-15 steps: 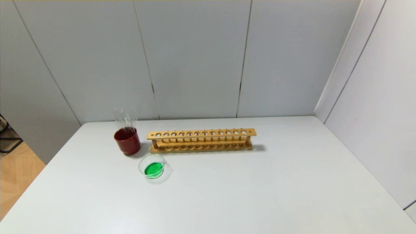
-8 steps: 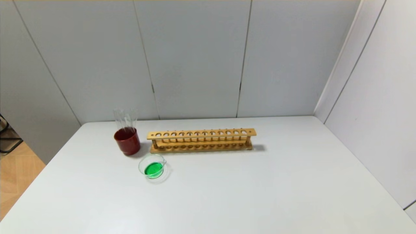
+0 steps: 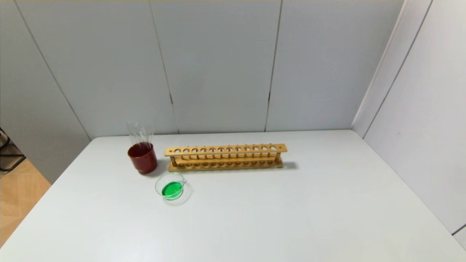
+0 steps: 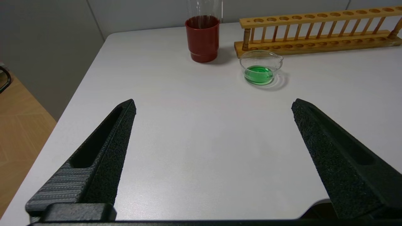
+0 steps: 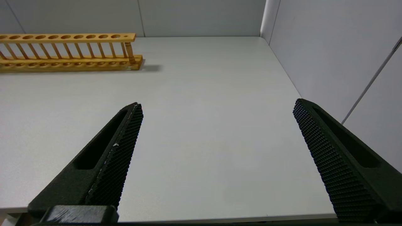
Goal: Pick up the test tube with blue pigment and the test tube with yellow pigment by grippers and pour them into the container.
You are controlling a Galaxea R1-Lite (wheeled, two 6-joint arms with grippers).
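Observation:
The container [image 3: 157, 186], a low clear glass dish with a pouring lip, holds green liquid and stands in front of the rack's left end; it also shows in the left wrist view [image 4: 243, 64]. No tube with blue or yellow liquid is in view. Clear tubes [image 3: 140, 133] stand in the dark red cup [image 3: 142, 160], with no colour showing in them. My left gripper [image 4: 213, 105] is open and empty, high over the table's near left part, well short of the dish. My right gripper [image 5: 218, 105] is open and empty over the near right part. Neither gripper shows in the head view.
An empty wooden test tube rack [image 3: 225, 156] lies across the far middle of the white table, right of the red cup [image 4: 202, 40]; its right end shows in the right wrist view [image 5: 66, 50]. Grey wall panels close the back and right sides. The table's left edge drops to the floor.

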